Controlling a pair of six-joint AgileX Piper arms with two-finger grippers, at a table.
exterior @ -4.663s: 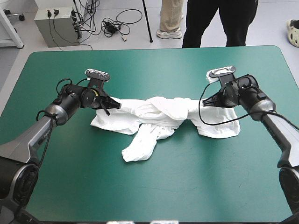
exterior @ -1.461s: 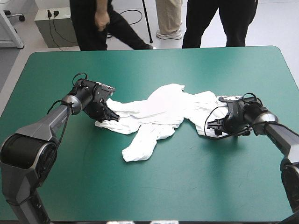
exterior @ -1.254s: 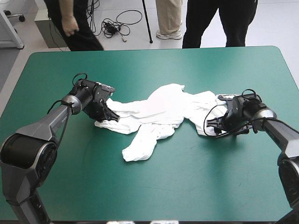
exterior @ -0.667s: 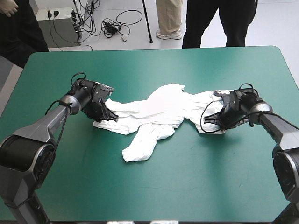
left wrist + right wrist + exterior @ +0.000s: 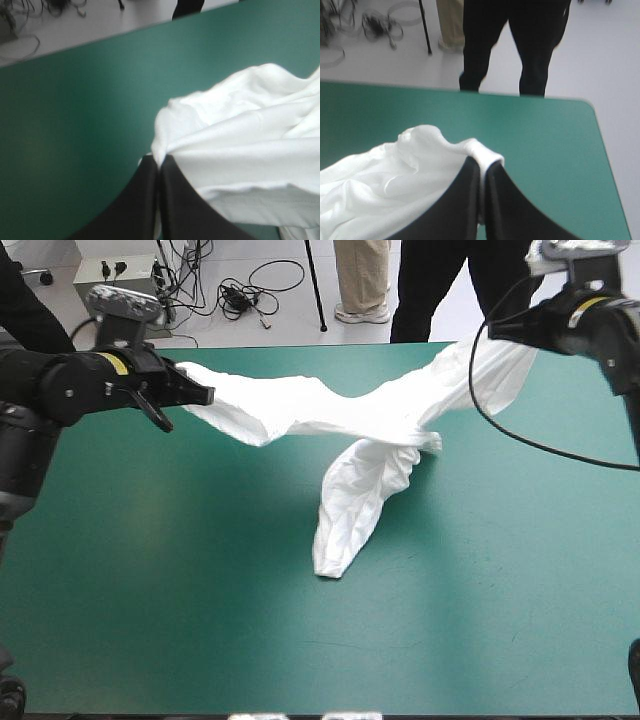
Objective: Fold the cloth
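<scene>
A white T-shirt hangs stretched above the teal-green table, with one twisted tail touching the cover. The left gripper and the right gripper each pinch an end. It looks light, limp and sagging (probably best held at the corners or hems).

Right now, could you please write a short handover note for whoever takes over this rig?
Left hand: shut on one end of the T-shirt, raised over the left of the table.
Right hand: shut on the other end, raised near the far right corner.
T-shirt: hangs stretched between them; one twisted part droops to the table near the middle.
Done: both ends gripped, shirt mostly off the table.
Left: lay it flat, then fold; no fold yet.
</scene>
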